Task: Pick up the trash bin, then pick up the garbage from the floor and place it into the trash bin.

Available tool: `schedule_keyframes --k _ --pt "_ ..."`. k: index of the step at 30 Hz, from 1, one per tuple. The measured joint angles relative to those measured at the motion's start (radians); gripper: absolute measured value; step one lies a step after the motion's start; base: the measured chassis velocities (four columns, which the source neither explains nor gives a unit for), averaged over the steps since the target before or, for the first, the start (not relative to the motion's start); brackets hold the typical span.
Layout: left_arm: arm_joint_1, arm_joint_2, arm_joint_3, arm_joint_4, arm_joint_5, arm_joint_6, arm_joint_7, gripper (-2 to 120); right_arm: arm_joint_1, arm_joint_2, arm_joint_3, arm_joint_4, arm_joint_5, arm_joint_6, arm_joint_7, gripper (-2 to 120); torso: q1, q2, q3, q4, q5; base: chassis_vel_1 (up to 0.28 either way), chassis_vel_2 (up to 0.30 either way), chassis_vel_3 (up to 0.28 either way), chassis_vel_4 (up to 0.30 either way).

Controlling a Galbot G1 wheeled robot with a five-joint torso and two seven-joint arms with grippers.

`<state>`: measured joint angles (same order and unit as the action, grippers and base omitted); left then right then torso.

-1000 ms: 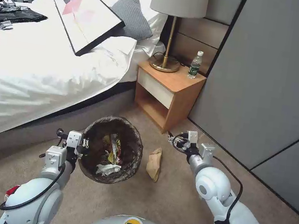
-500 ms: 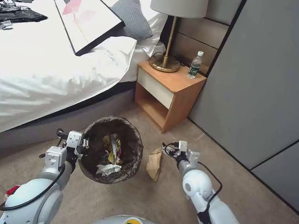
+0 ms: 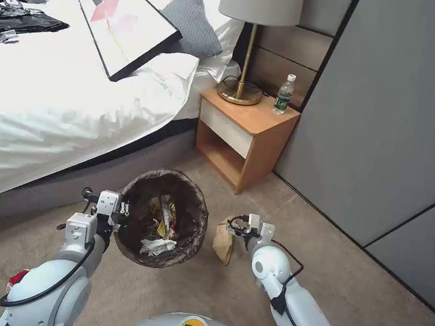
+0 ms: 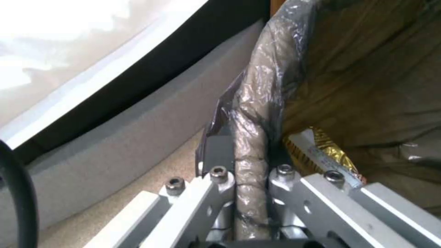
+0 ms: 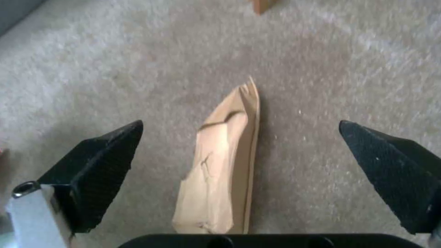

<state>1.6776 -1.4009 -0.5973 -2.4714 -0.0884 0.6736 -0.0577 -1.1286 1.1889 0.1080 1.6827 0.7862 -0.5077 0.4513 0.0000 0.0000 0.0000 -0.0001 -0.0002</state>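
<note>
Head view: one trash bin [image 3: 162,218], dark bag folded over its rim, is held up off the carpet beside the bed [image 3: 47,99]. Inside it — two snack wrappers [image 3: 163,219] and one white tissue [image 3: 157,246], as far as can be counted. Left gripper [image 3: 122,210] is clamped on the bin's rim on its left side; the left wrist view shows the rim pinched between both fingers [image 4: 220,155], with a gold wrapper [image 4: 317,155] just inside.

One brown paper bag [image 3: 224,240] lies flat on the carpet, just right of the bin, apart from it. Right gripper [image 3: 230,229] hangs directly over the bag, fingers spread wide; in the right wrist view the bag [image 5: 223,165] sits between the two black pads [image 5: 99,165], neither touching it.

Surroundings: one wooden nightstand [image 3: 243,134] — carrying one lamp [image 3: 252,37] and one bottle [image 3: 284,94] — stands beyond the bag, well apart. Nothing lies between gripper and bag.
</note>
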Motion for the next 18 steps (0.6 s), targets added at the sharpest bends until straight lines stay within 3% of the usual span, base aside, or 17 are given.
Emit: schedule_keyframes --k 18 --pt "-0.007 -0.003 0.004 0.006 0.0 -0.002 0.001 2 0.082 0.044 -0.04 -0.235 -0.041 0.004 -0.047 100 0.0 0.0 0.0 0.0 0.0001 0.0 0.0 0.0 0.0"
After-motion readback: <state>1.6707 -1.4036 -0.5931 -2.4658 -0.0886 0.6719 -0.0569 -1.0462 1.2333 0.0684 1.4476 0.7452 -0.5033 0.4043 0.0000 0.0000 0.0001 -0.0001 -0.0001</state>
